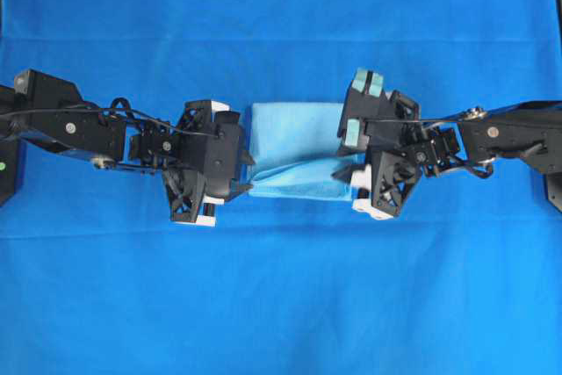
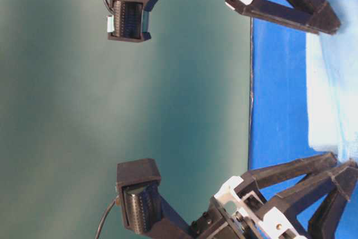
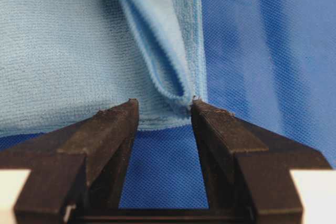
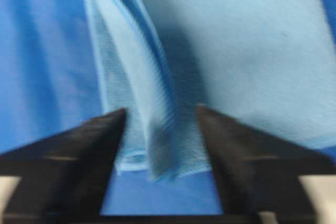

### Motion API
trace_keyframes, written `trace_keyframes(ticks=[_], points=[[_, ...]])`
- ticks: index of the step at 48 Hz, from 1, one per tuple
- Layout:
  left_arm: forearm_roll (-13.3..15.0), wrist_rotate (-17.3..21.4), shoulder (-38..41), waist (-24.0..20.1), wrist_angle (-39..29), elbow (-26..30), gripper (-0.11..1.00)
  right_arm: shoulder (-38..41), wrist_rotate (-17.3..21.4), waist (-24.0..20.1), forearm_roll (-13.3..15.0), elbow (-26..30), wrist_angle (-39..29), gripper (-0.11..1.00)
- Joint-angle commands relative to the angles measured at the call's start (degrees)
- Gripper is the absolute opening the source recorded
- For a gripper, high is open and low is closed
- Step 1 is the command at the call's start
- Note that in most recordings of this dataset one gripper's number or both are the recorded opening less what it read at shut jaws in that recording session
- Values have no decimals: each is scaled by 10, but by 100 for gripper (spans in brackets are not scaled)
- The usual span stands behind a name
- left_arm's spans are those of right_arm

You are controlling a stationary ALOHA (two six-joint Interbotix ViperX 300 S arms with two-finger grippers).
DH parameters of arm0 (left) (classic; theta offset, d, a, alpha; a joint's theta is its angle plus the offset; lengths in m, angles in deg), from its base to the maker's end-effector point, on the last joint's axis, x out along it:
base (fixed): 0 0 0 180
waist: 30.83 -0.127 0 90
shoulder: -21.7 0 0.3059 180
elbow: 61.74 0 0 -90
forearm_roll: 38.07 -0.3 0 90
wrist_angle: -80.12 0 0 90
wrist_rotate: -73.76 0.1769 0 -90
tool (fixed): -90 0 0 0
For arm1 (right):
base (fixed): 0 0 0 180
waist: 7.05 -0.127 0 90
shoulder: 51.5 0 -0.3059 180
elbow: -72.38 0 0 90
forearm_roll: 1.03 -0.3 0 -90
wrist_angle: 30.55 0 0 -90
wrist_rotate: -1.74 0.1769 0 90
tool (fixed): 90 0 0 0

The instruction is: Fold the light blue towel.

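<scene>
While the light blue towel point(image 1: 294, 148) lies at the centre of the overhead view, on the royal-blue sheet point(image 1: 281, 305) between the two arms, both grippers sit at its lower corners with nothing clamped. In the left wrist view the left gripper point(image 3: 164, 109) stands with its jaws spread, the raised, doubled edge of the cloth touching the inner face of the right-hand finger. The right wrist view is blurred, yet the right gripper point(image 4: 160, 114) also shows its jaws parted, a loose fold of towel hanging between them.

The fold looks laid but not settled: the lower edge stands up in a ridge instead of lying flat. My worry is the retreat. If either finger drags on the fabric that brushes it, the upper layer could be pulled askew or flipped back open. A slightly lifted withdrawal, away from the towel, seems safest.
</scene>
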Motion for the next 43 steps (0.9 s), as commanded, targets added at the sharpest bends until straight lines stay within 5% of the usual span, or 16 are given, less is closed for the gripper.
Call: trace_keyframes(ticks=[1,22,32,43], points=[[1,1,-9,3,4,11,42,-7,-1,-11,-1,16,5,65],[1,12,-144,3,-63,-8,42,-116,-8,-53,2,47,-93,60],[0,13,-259,3,-67,-54,42,-225,-13,-53,54,17,-136,60],[0,11,-418,0,-61,-118,42,-367,-13,-47,80,-44,-143,60]])
